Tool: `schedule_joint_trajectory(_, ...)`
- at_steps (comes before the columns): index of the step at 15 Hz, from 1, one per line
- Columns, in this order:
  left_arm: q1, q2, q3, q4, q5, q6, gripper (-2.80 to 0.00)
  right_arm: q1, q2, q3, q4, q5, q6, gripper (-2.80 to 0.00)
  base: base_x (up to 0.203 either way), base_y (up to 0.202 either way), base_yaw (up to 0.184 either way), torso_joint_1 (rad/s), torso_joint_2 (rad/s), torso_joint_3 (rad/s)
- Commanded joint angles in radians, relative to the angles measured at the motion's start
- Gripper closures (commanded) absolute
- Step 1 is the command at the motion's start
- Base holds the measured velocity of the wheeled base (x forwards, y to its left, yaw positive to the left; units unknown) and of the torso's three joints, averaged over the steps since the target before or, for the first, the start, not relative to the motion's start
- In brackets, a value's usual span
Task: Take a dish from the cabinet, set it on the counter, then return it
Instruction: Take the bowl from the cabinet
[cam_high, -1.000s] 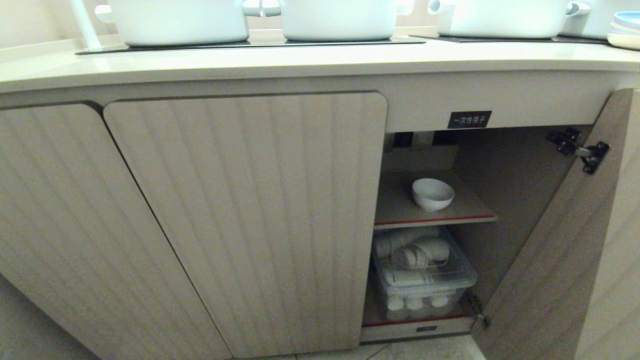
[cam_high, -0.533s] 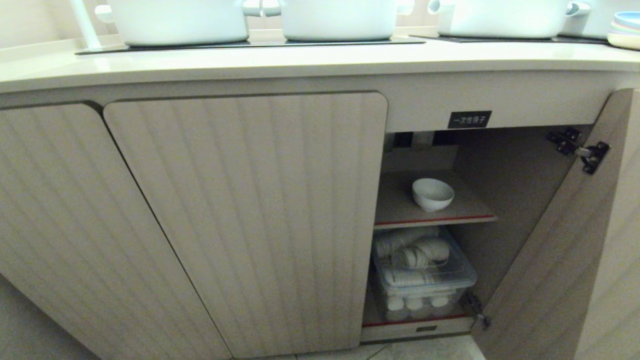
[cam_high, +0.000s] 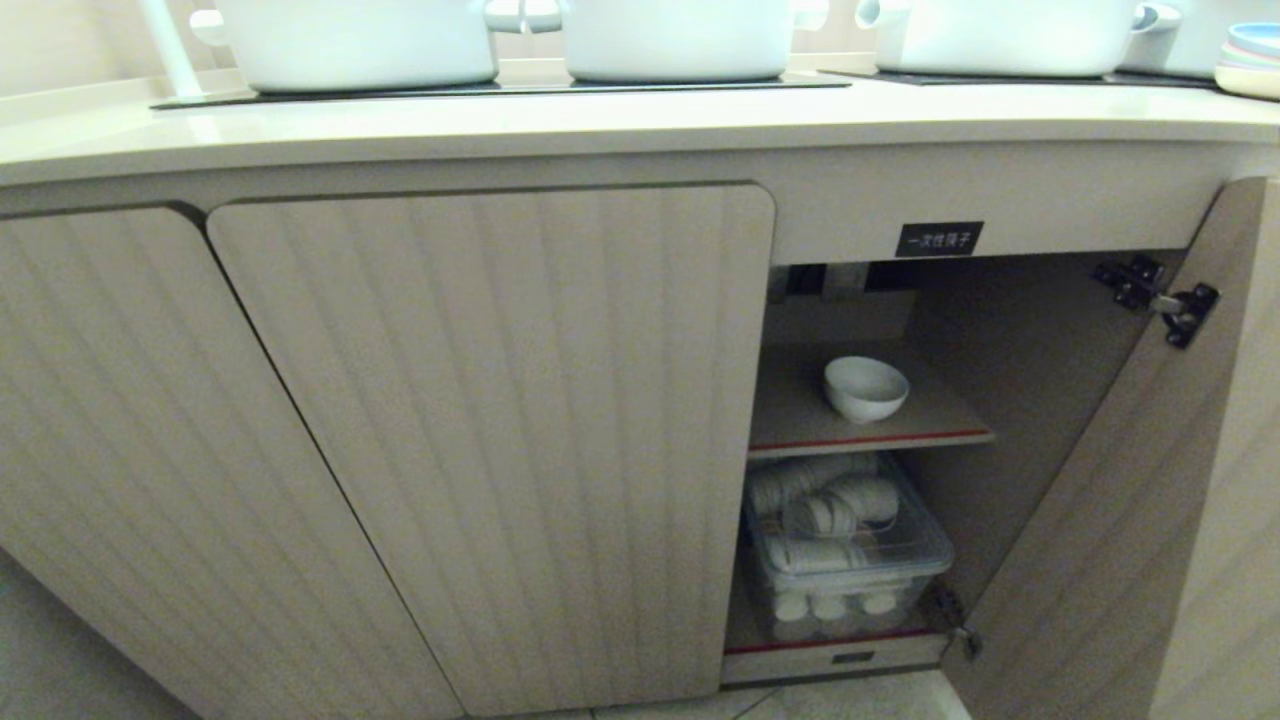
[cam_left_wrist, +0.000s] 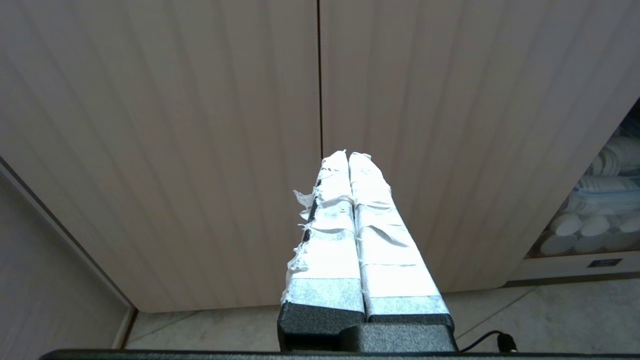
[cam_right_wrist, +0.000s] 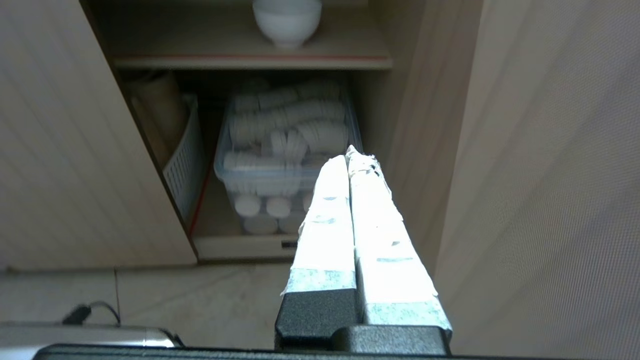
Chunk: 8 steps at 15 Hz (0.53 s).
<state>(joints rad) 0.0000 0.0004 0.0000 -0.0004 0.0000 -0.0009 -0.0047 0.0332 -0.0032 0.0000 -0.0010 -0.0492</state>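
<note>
Nothing has shifted since a moment ago: the dish (cam_high: 866, 387) sits on the cabinet (cam_high: 870, 440) shelf, both the left gripper (cam_left_wrist: 348, 156) and right gripper (cam_right_wrist: 350, 152) pressed closed, empty.

Wood-look fronts, glossy ceramic, clear plastic and taped fingers

The cabinet (cam_high: 870, 300) doors are showing a matt, vertically fluted wood-look finish, with black metal hinges (cam_high: 1160, 295) gleaming at the open door; above the cabinet, the counter (cam_high: 600, 125) is looking smooth and slightly shiny, carrying dark glassy cooktop panels (cam_high: 500, 88) and glossy white pots (cam_high: 360, 40). On the cabinet's red-edged shelf (cam_high: 870, 435), the dish (cam_high: 866, 388) is reading as smooth, glossy white ceramic. Below that shelf, a clear plastic bin (cam_high: 850, 560) is holding ribbed white cups. Facing the cabinet, the left gripper (cam_left_wrist: 348, 156) and right gripper (cam_right_wrist: 351, 152) are wearing rough, fraying white tape over matt black plastic.
</note>
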Motion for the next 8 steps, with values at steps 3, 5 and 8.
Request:
schedule_joint_trajectory(3, 0.0, 0.0, 0.0, 0.0, 0.0, -0.001, 0.0, 0.0, 0.021, -0.001, -0.001, 0.011, -0.032, 0.0, 0.0, 0.0, 0.0, 0.0, 0.0, 0.0)
schedule_joint_trajectory(5, 0.0, 0.0, 0.0, -0.001, 0.0, 0.0, 0.0, 0.0, 0.022, -0.003, 0.006, 0.013, -0.051, 0.0, 0.0, 0.0, 0.0, 0.0, 0.0, 0.0)
schedule_joint_trajectory(8, 0.0, 0.0, 0.0, -0.001, 0.0, -0.001, 0.0, -0.001, 0.077, -0.013, 0.002, 0.021, -0.052, 0.0, 0.0, 0.0, 0.0, 0.0, 0.0, 0.0)
